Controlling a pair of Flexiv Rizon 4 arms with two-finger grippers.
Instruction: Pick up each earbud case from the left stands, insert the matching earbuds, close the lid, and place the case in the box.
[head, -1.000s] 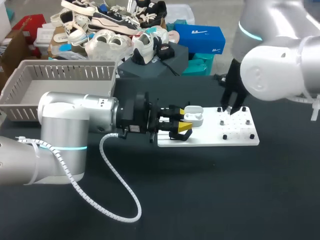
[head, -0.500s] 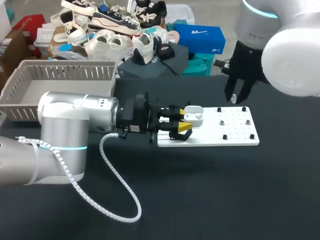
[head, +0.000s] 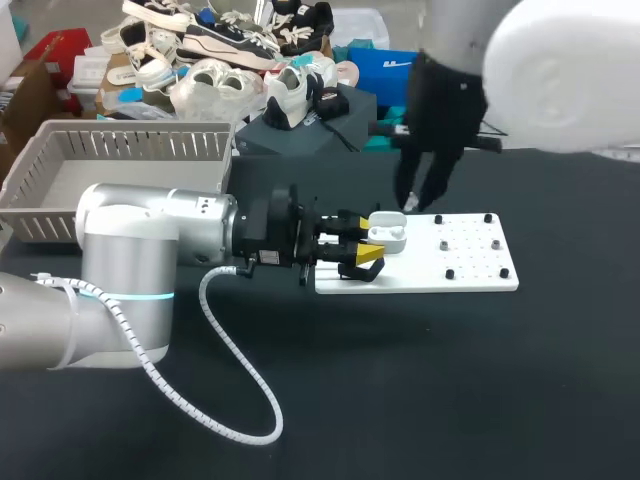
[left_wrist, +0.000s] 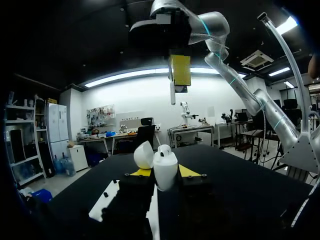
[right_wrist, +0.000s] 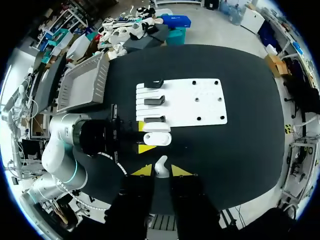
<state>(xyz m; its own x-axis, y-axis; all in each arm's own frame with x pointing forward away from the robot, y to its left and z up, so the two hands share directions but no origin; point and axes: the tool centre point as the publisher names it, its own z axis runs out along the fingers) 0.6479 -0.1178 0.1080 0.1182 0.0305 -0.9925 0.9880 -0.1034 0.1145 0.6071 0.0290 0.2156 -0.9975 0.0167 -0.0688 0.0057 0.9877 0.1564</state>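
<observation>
An open-lidded white earbud case is clamped between the fingers of the left gripper, over the left edge of a white board. The right gripper is seen above the case, clear of it, with its fingers pressed together on a white earbud. Bare black table lies along the board's near edge. A grey box stands at the table's far left edge.

Case base — in left pincer
</observation>
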